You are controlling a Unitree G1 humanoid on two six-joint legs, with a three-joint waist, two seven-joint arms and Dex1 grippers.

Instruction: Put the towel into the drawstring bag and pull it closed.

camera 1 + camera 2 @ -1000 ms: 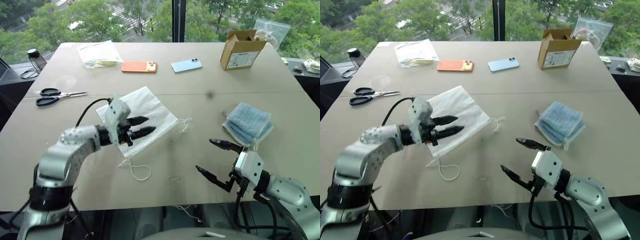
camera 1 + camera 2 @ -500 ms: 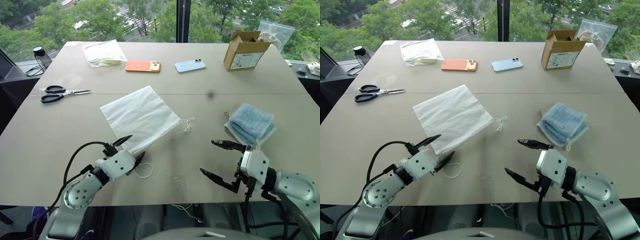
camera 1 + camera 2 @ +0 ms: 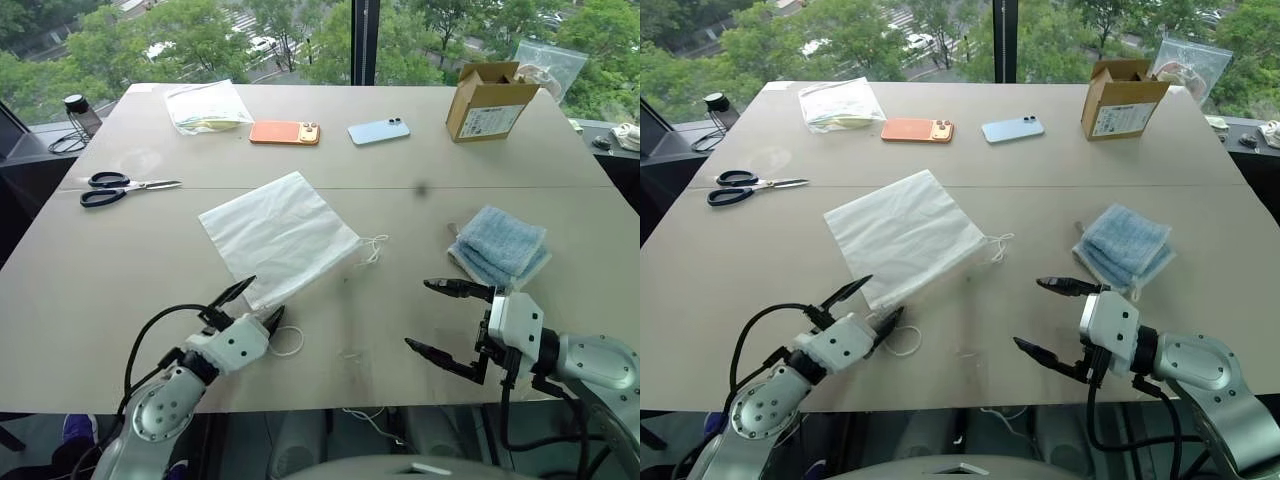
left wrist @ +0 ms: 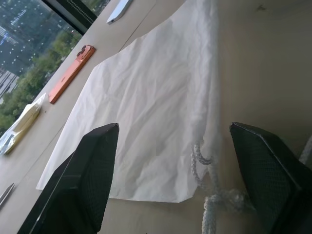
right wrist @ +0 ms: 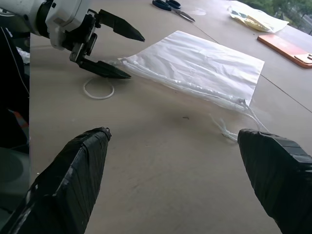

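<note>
On the tan table, drawstring bag lying flat near the middle, cords trailing off its near corner and its right side. Towel folded over to the right, well apart from the bag. Left gripper spread wide right at the bag's near corner, beside the looped cord, holding nothing. Right gripper also wide open and empty, hovering just in front of the towel. Further back: scissors on the left, orange phone, blue phone, cardboard box, clear plastic bag
</note>
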